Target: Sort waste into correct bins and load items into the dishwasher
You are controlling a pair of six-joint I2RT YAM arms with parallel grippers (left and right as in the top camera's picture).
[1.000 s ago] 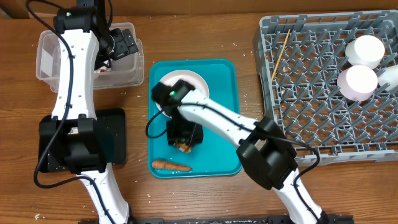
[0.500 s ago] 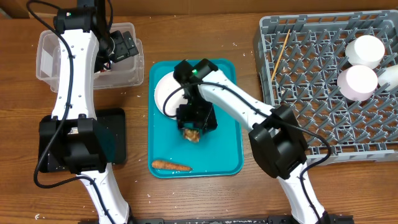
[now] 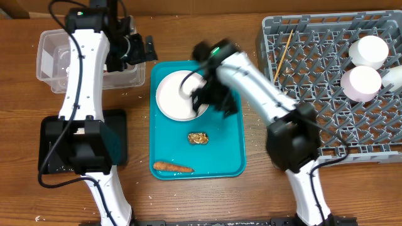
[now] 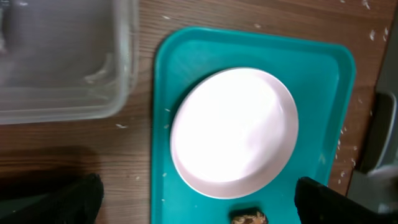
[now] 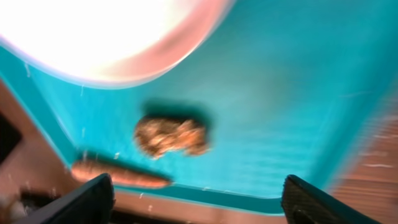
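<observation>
Standing by the worktop, I see the right tool spread wide with nothing in it. It hangs over the teal tray, just at the right rim of the white plate, though its outline is smeared from above. The brown food piece lies bare on the tray, just toward the front edge from that tool and apart from the plate. The carrot stick sits nearer the front rim, its long axis running across the tray, side to side. The left tool is also wide open and empty, poised between the clear tub and the tray's back corner. To my eye the right arm is nearer the scraps, while the left is nearer the tub.
</observation>
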